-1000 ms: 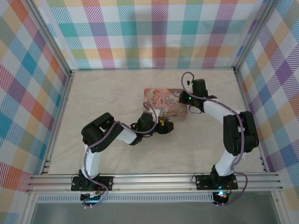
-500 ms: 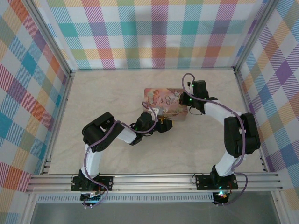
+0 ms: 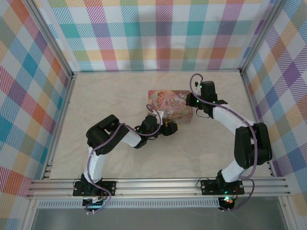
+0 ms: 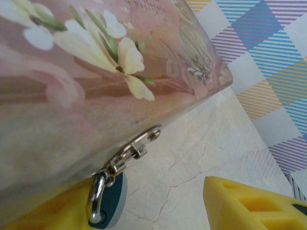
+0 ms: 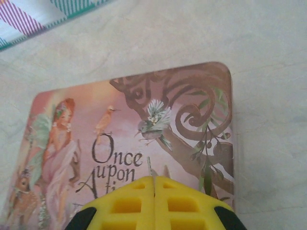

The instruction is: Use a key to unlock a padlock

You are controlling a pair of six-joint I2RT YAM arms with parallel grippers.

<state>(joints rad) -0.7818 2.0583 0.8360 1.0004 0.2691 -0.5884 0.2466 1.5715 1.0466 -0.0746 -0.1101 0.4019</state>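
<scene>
the padlock [image 4: 108, 203] hangs from a hasp [image 4: 136, 146] on the side wall of the illustrated tin [image 4: 72, 96], which lies flat on the surface [image 4: 201, 153]. the left fingers [image 4: 249, 203] stand wide apart, one right by the padlock and the other off to its side. over the tin's lid, the right fingers [image 5: 177, 201] are pressed together, pinching a thin metal sliver, probably the key [image 5: 149, 168].
</scene>
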